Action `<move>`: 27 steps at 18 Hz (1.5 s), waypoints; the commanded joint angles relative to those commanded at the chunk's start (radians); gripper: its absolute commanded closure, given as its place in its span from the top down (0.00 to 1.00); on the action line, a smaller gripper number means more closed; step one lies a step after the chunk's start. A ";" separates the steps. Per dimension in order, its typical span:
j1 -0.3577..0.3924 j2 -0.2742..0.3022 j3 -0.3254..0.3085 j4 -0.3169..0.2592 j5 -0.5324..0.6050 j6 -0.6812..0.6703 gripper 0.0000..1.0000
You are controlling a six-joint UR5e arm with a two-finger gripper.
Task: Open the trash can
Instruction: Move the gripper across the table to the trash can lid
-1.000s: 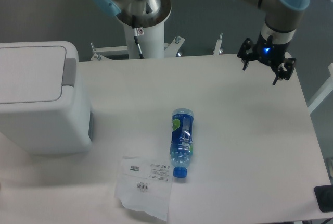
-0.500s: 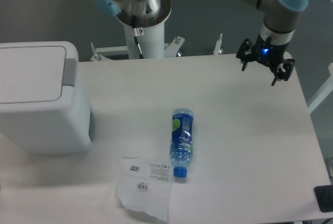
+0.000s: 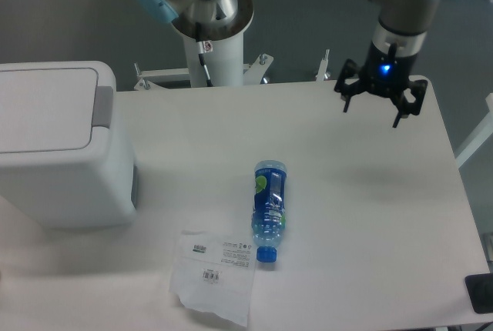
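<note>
Paper slip (image 3: 213, 273): lies flat at the near edge of the bench (image 3: 362, 215), just beside the bottle's cap; no part in this step, so leave it alone.
Bottle (image 3: 269, 209): on its side in the middle of the bench, blue cap toward the camera. It sits roughly between the arm and the bin, so a high path across is the safer one, in my judgement.
Trash can (image 3: 58, 146): large white bin at the left end of the bench, lid flat and shut. The grey push strip (image 3: 104, 114) runs along the lid's right side, facing the open bench.
Gripper (image 3: 377, 98): hangs over the far right part of the bench, well apart from the bin, pointing down with a blue light lit on its body.
Fingers (image 3: 344, 102): spread wide, holding nothing.
Step in hand: crossing to the bin; nothing is pressed yet.
Doing it well: come in above the bottle, line up over the grey strip, then press straight down on it with one tip or with the tips brought together, so they do not straddle or slip off the strip.
Risk: a sideways shove could slide the whole bin instead of releasing the lid.
</note>
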 joint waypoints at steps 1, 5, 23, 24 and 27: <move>-0.038 -0.002 0.024 0.000 -0.002 -0.067 1.00; -0.172 -0.057 0.129 -0.006 -0.005 -0.269 1.00; -0.421 0.041 0.169 -0.389 -0.178 -0.510 1.00; -0.421 0.057 0.158 -0.402 -0.179 -0.511 1.00; -0.425 0.078 0.112 -0.394 -0.184 -0.511 1.00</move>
